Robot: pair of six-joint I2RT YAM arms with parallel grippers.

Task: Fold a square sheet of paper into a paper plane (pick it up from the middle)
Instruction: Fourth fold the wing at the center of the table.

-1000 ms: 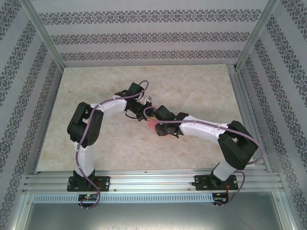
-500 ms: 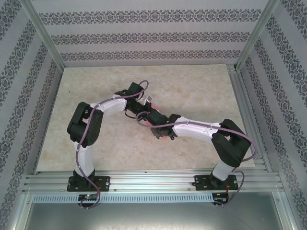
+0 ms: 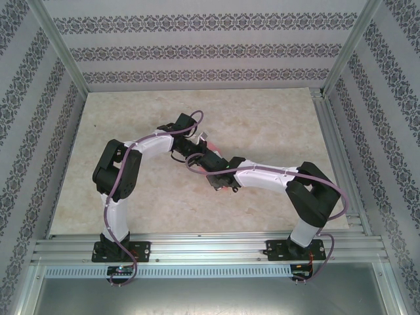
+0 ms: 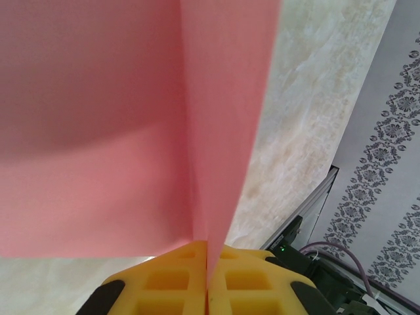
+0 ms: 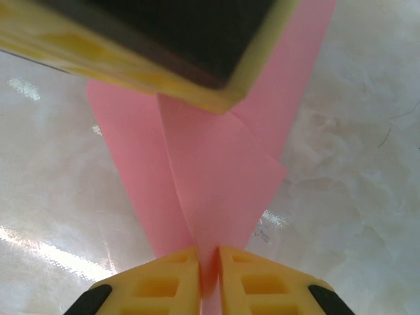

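Note:
The pink-red paper (image 4: 98, 131) is a folded piece with a centre crease, held in the air between both grippers. In the left wrist view my left gripper (image 4: 209, 262) is shut on its creased edge, yellow pads (image 4: 164, 282) pressed together. In the right wrist view the paper (image 5: 216, 184) fans out from my right gripper (image 5: 209, 269), which is closing on its narrow end. The left gripper's finger (image 5: 164, 39) crosses the paper's far end there. From above, the left gripper (image 3: 199, 144) and right gripper (image 3: 209, 161) meet mid-table; a sliver of paper (image 3: 228, 188) peeks out below the right wrist.
The marbled beige tabletop (image 3: 131, 190) lies below both arms. An aluminium frame rail (image 3: 197, 246) runs along the near edge and patterned walls (image 3: 197, 52) enclose the back and sides. The right arm's base electronics (image 4: 315, 256) appear in the left wrist view.
The right arm has swung left and closer to the left gripper. The pink paper, plainly seen below the right wrist a second ago, is now mostly covered by it.

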